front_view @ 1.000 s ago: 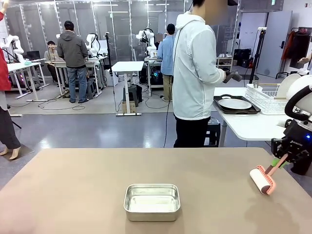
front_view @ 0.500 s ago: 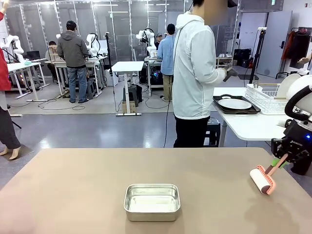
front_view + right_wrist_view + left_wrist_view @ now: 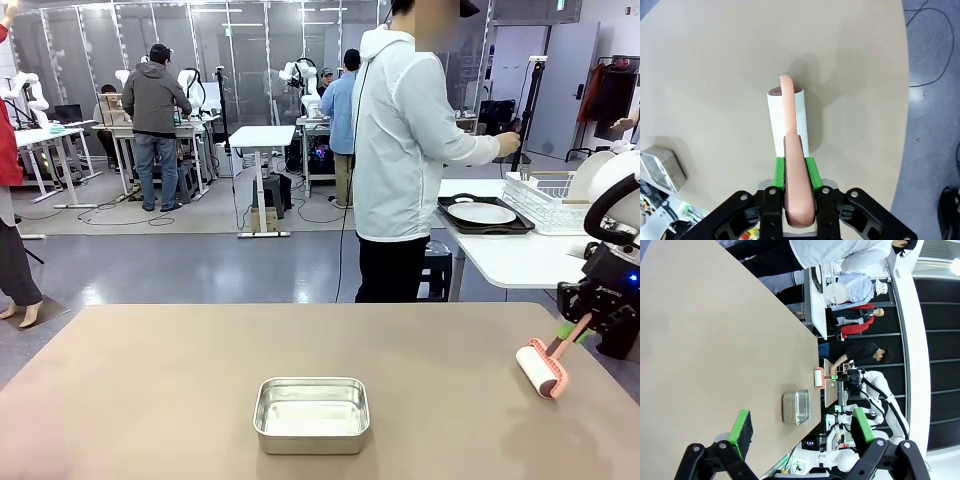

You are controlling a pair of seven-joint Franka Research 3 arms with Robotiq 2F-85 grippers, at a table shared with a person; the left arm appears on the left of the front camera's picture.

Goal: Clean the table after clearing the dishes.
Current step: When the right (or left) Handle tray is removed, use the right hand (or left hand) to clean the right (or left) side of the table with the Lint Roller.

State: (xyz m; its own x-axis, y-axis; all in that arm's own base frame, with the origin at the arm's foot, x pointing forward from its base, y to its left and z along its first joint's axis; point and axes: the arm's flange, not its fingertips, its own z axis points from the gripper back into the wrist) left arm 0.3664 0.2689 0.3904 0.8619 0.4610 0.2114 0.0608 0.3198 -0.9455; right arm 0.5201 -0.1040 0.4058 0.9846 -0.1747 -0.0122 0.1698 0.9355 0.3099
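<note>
Since a second ago the roller (image 3: 541, 369) has slid a touch toward my right edge of the table (image 3: 150, 390), and the person (image 3: 405, 150) at the far side has stretched an arm out toward the side table (image 3: 510, 260); little else has changed.

My right gripper (image 3: 575, 330) is clamped on the roller's pink handle, green pads squeezed against it on both sides. From the right wrist camera the handle runs straight out ahead of the gripper (image 3: 795, 175), and the white drum (image 3: 787, 120) lies on the tabletop just beyond the fingertips, its pink frame arching over the top. The pan (image 3: 662, 170) sits off to that gripper's left, well apart from the roller.

My left gripper (image 3: 800, 427) hangs with its jaws wide apart and nothing between them, above the near part of the table (image 3: 705, 340). Ahead of it, past the fingertips, I see the pan (image 3: 796, 407) standing on the bare top, and farther along the same line the roller (image 3: 818, 378) with the right arm (image 3: 875, 390) behind it.

In the front camera the pan (image 3: 312, 414) rests in the near middle of the table, well to the left of the right gripper. One white plate (image 3: 481, 213) lies on a dark tray (image 3: 455, 222) on the side table, far beyond the right gripper, beside a white rack (image 3: 545, 200). The person stands next to that tray.
</note>
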